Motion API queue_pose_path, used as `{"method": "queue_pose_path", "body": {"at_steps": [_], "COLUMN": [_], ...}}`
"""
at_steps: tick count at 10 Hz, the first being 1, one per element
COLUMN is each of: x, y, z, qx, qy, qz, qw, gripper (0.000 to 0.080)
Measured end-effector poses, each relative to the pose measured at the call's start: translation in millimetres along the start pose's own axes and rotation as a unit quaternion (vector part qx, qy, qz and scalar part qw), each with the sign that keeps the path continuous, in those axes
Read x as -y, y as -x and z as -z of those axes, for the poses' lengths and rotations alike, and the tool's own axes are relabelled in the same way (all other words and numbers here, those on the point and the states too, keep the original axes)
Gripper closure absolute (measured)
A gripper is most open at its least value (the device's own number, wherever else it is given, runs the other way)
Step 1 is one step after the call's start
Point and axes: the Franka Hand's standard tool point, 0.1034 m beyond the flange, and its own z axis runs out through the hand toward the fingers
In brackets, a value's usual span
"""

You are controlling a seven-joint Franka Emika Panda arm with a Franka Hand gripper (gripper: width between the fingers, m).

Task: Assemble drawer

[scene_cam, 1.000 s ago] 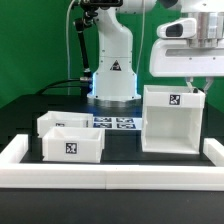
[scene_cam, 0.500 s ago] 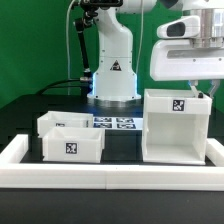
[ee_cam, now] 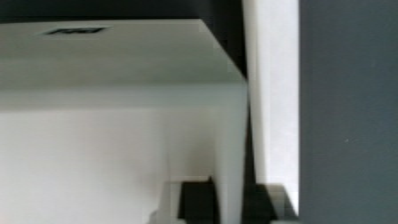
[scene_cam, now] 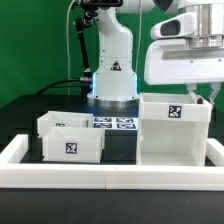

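The drawer's tall white casing [scene_cam: 172, 130] stands at the exterior view's right, with its tag near the top edge. My gripper [scene_cam: 206, 94] is at the top of the casing's right wall. In the wrist view the two dark fingers [ee_cam: 196, 203] straddle that thin white wall [ee_cam: 249, 120] and are closed on it, with my gripper [ee_cam: 237, 205] over the casing's open inside. Two shallow white trays lie on the left. The front one [scene_cam: 72, 147] shows its tag and the other [scene_cam: 58, 122] sits just behind it.
The marker board [scene_cam: 115, 122] lies flat between the trays and the casing, in front of the robot base [scene_cam: 113, 75]. A long low white border rail [scene_cam: 110, 178] runs along the front, with raised ends at both sides.
The hand has moved toward the exterior view's camera and looms larger. The casing has shifted with it, closer. The trays have not moved.
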Motion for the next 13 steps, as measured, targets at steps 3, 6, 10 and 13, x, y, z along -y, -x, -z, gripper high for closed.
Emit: {"method": "queue_pose_path", "body": {"at_steps": [3, 6, 10, 13], "x": [0.4, 3.4, -2.0, -12.3], "y": [-0.3, -1.0, -5.1, -14.5], "z": [0.1, 1.0, -0.2, 1.9], "qx": [-0.001, -0.003, -0.004, -0.008], "qy": [0.000, -0.005, -0.008, -0.015], "qz": [-0.004, -0.077, -0.234, -0.300], "qw": [1.000, 0.997, 0.972, 0.954], "gripper": [0.0762, 0.0762, 0.0761, 0.0760]}}
